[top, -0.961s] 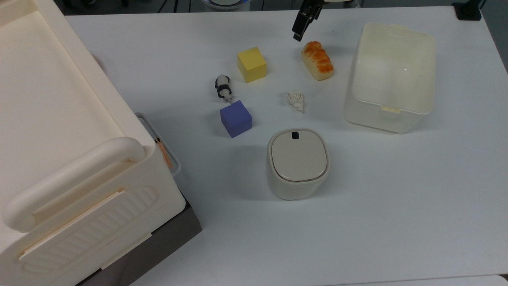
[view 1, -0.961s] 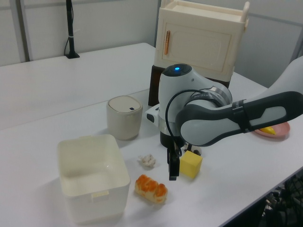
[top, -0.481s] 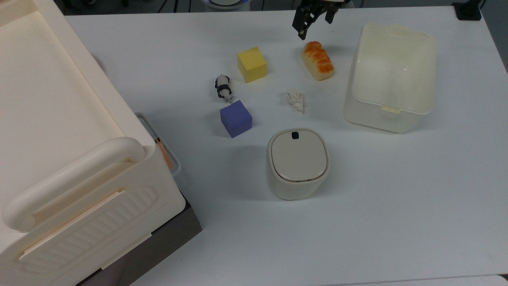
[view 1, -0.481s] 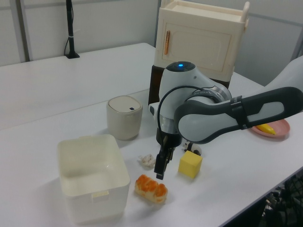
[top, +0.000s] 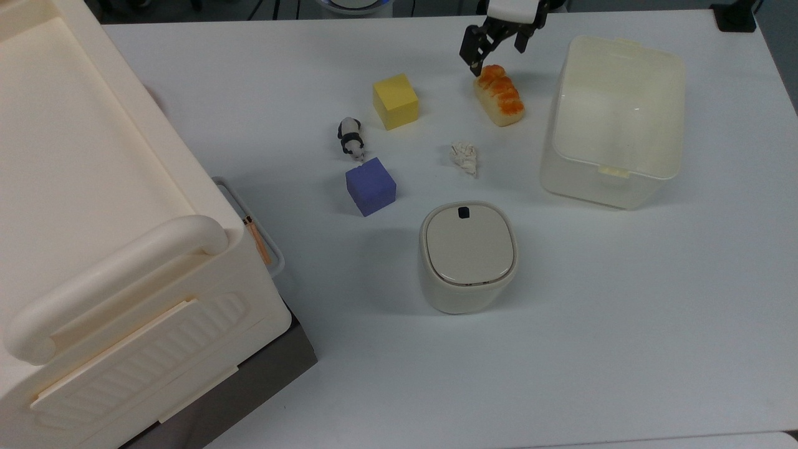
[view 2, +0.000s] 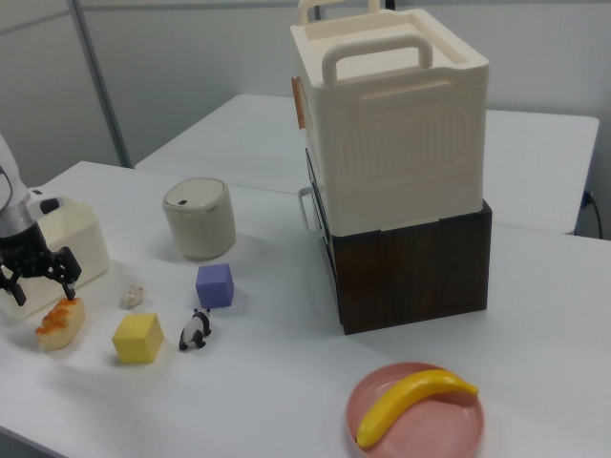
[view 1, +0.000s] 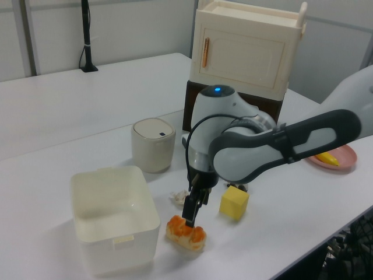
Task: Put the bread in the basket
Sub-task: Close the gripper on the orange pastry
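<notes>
Hovered with hand [top: 497, 52] spread wide, empty, just above the bread [top: 499, 95] (lying on the table [top: 623, 312]). Not yet gripped. Lift and drop into the basket [top: 614, 168] beside the hand remained.

1. The arm [view 1: 274, 146] reaches in from the left view's right, its white and dark grey links bent downward.
2. The gripper [top: 497, 51] points down, jaws spread apart, low above the table.
</notes>
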Controlling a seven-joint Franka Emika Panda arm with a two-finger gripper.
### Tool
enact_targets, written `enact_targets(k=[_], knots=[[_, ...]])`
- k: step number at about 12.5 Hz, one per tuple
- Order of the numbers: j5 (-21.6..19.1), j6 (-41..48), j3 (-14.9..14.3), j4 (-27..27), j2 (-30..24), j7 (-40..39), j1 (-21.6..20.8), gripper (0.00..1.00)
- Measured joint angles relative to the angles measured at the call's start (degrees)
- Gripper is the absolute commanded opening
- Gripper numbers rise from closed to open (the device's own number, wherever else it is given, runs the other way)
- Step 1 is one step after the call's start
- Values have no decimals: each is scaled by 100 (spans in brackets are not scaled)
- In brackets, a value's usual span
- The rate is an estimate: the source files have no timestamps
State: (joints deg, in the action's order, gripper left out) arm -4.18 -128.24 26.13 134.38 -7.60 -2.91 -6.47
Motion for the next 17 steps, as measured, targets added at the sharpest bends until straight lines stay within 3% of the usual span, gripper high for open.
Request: enact_targets(k=[5,17], knots=[[445,-162,1,-5,590,-1,-7,100],[477,-189,3,-23,683,-12,-9,100]])
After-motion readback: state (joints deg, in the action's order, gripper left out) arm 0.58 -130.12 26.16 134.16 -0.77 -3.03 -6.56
